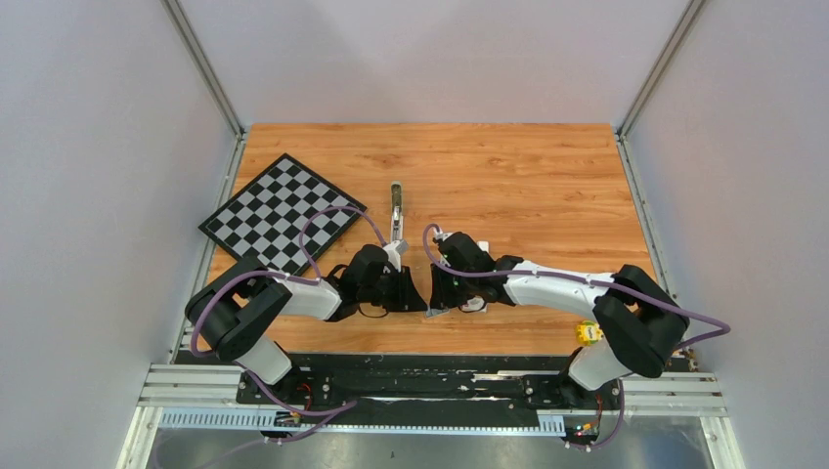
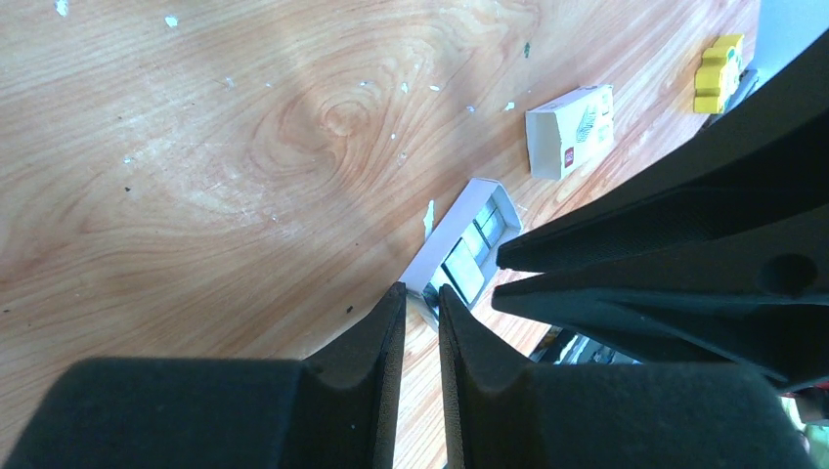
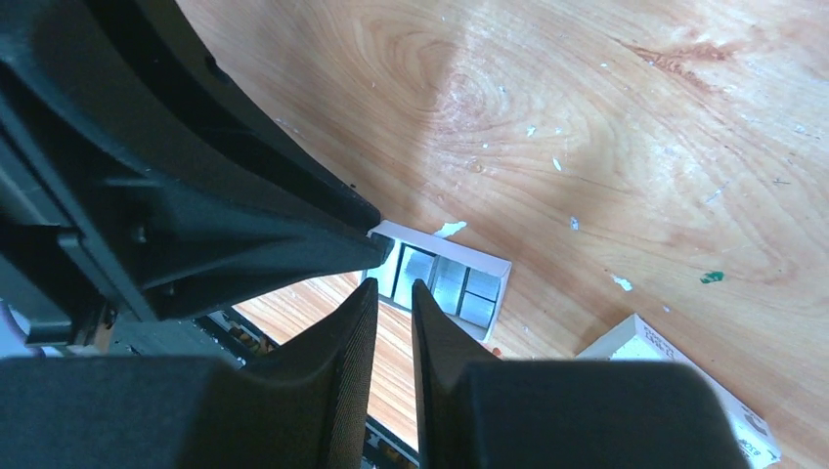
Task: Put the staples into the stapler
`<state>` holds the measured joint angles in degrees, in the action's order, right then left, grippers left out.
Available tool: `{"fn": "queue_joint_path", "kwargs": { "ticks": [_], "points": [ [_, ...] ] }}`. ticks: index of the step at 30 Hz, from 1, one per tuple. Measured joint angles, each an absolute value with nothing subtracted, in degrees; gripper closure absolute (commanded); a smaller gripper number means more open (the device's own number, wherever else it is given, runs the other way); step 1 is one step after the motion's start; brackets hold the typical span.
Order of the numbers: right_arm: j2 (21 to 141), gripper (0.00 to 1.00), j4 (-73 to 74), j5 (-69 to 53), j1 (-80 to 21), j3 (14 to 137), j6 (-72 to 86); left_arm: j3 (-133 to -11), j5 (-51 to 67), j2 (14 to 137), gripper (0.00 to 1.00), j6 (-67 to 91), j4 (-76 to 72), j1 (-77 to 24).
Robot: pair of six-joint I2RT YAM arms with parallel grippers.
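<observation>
left arm (image 1: 311, 298), right arm (image 1: 547, 285) fold inward; left jaws pressed together at white tray (image 3: 459, 252); right jaws barely apart over staples (image 3: 447, 280), perhaps pinching.

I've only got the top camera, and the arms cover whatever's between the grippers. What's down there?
Observer: A small open white tray holding staples, lying flat.
Operator: What's the left one doing?
Observer: The left gripper, jaws nearly together, has its tips at one end of the tray.
Operator: And the right one?
Observer: The right gripper hangs over the staples, jaws narrow; whether it grips a strip is unclear.
</observation>
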<state>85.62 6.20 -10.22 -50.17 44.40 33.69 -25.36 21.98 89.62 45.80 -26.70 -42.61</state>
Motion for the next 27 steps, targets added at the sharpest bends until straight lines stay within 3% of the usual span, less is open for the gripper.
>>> {"fn": "queue_joint_path", "kwargs": {
  "ticks": [27],
  "points": [
    [88.5,0.76,9.0,-4.1,-53.3,46.2,36.8,-26.0,20.8,89.4,0.8,45.6,-25.5,-43.3]
  ]
}}
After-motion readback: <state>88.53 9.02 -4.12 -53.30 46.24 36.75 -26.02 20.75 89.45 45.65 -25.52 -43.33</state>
